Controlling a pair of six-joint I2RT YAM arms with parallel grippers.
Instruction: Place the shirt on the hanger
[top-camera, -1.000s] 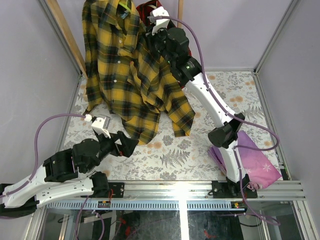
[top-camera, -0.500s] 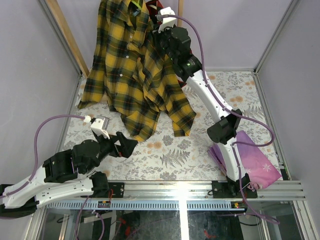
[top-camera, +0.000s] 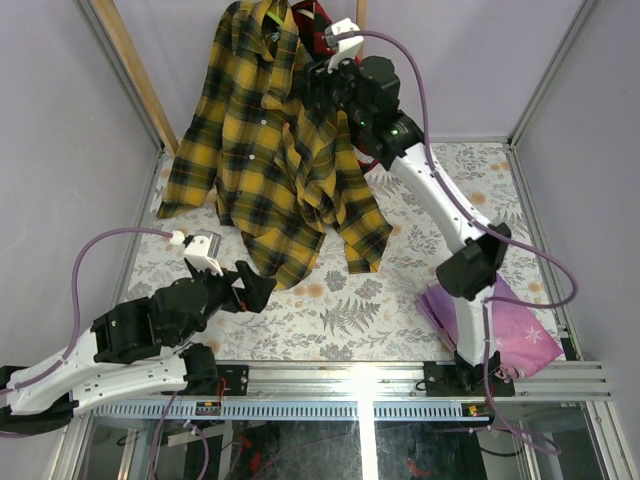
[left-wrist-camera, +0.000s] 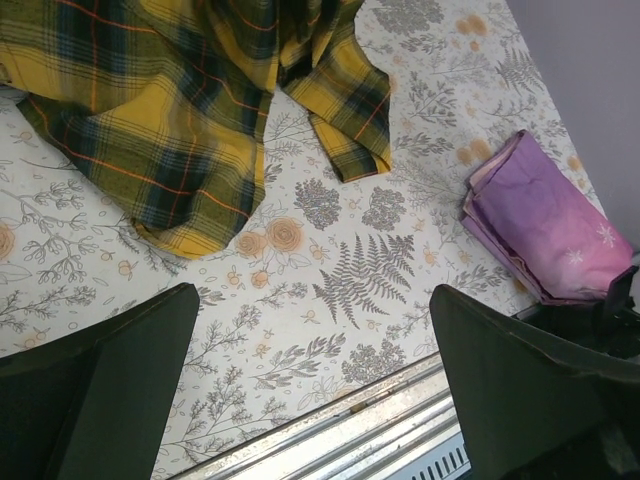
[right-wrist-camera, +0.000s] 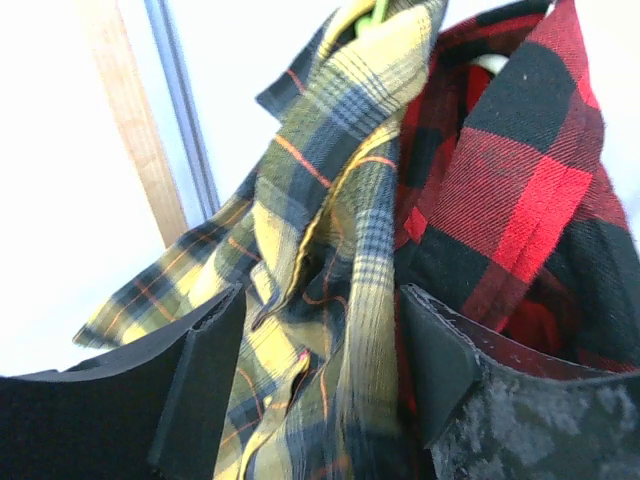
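Right gripper (right-wrist-camera: 320, 300): jaws spread wide, straddling the shirt (right-wrist-camera: 330, 200) front, clamping nothing. Shirt hangs high on the hanger (right-wrist-camera: 366, 12), hem trailing on the table (top-camera: 400, 300). Left gripper (left-wrist-camera: 312, 295) wide, empty. Looks like final settling; back out without snagging cloth.

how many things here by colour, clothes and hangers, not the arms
yellow plaid shirt: 1
red plaid shirt: 1
purple cloth: 1
green hanger: 1
white hanger: 1
total: 5
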